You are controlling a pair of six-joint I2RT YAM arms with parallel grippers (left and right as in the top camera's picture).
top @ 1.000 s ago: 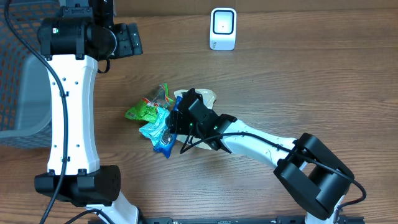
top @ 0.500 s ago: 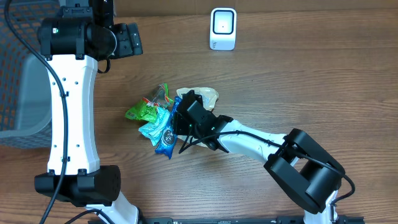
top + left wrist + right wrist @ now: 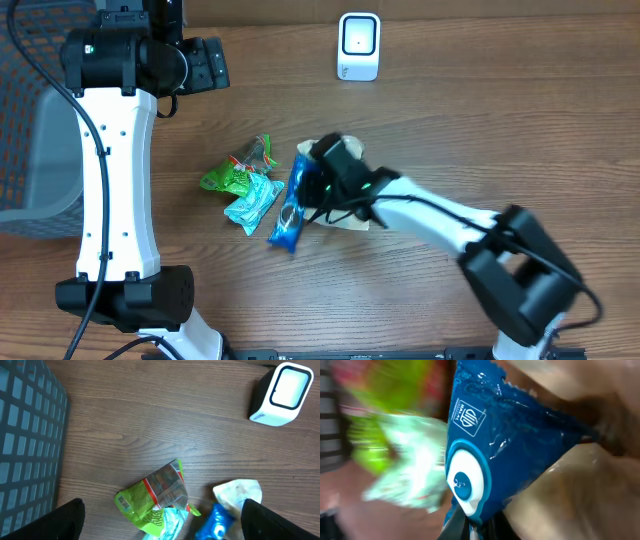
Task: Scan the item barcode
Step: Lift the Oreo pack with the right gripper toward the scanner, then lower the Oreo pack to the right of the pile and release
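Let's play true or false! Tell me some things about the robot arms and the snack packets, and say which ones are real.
1. The right gripper is shut on the blue packet. True.
2. The white scanner sits inside the basket. False: it stands on the table, far from the basket.
3. The left gripper is open and holds nothing. True.
4. The left gripper holds the green packet. False: it lies on the table.

The only readable word is "HALAL", in a white square emblem [image 3: 466, 411] on the blue packet [image 3: 520, 455], other lettering too blurred.
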